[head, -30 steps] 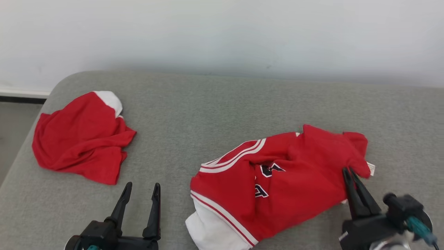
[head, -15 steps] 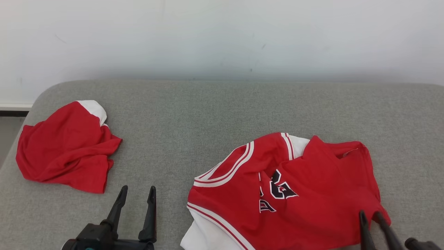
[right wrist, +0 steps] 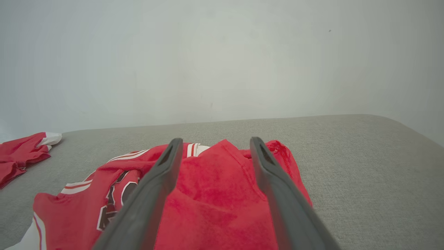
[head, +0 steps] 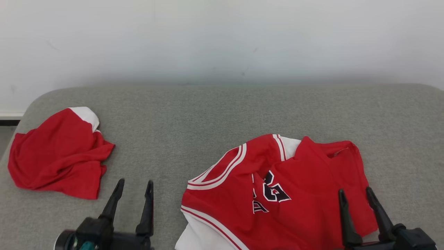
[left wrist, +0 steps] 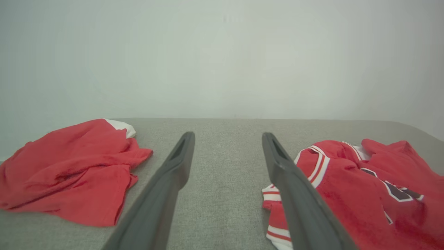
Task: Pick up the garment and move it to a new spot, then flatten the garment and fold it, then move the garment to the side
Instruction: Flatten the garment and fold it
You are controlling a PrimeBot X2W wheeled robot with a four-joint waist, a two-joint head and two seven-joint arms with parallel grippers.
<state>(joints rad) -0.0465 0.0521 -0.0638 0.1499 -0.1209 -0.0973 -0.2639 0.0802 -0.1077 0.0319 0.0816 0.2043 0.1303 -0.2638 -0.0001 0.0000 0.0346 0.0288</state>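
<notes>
My right pincer point(head: 355, 194), lower right, stands fully open and empty over the jersey point(head: 242, 208), which lies crumpled at lower centre on the grey padded surface point(head: 208, 111). My left pincer point(head: 135, 184), lower left, is equally open and empty. Fabric judged light, limp, non-fragile; grip at shoulder seams.

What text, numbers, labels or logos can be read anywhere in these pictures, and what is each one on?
Red jersey: dark white-edged characters on its front, cut up by folds. The largest may be a "3", but nothing reads whole.
Below it: a fragment of another dark character, unreadable.
Red garment at the left: no lettering to be seen.
</notes>
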